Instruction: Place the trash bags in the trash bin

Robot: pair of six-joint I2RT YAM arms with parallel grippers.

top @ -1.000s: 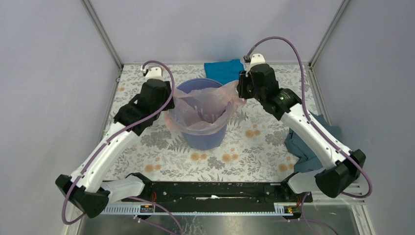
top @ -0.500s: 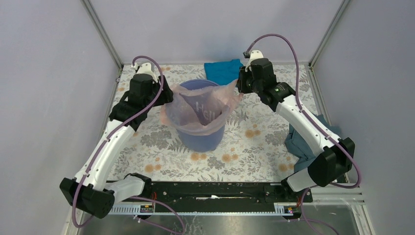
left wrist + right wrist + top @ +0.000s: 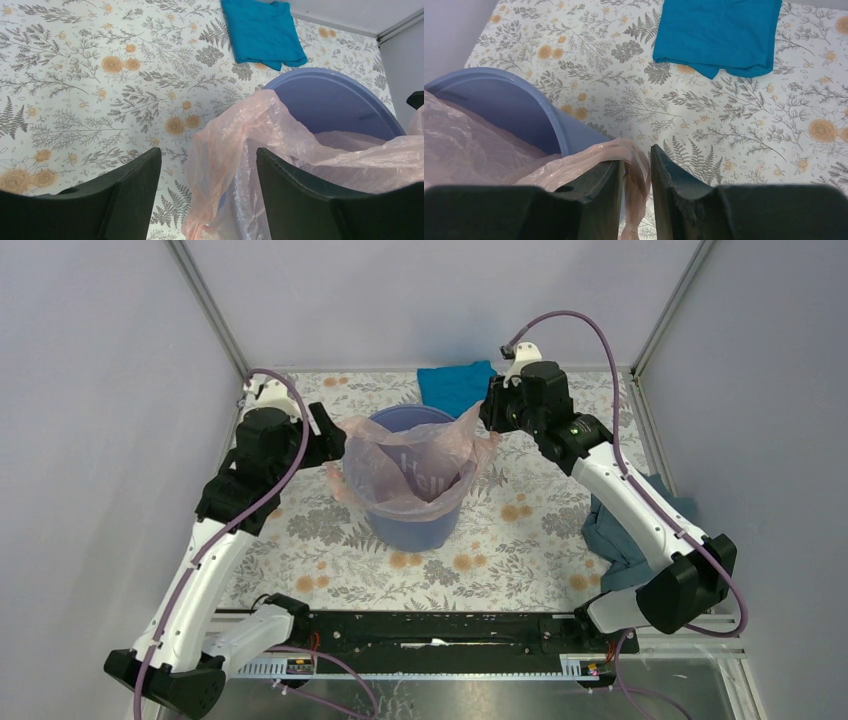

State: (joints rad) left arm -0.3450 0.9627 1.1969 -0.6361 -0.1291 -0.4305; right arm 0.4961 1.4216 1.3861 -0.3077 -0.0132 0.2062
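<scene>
Right pincer (image 3: 638,158): clamped on a fold of the thin, translucent pale-pink plastic trash bag (image 3: 410,465), just outside the far-right rim of the round lavender-blue plastic bin (image 3: 418,528). Probable reason: to hold that edge up and outward so the mouth spreads over the rim.

Left pincer (image 3: 209,152): jaws wide apart. The bag's left edge sits in the gap, and neither finger appears to press it.

Bag body hangs inside the bin, with film draped over the near and left rim; the far rim is bare. Liner judged mostly seated.

Bright blue folded cloth (image 3: 457,383) lies flat behind the bin, not involved.
</scene>
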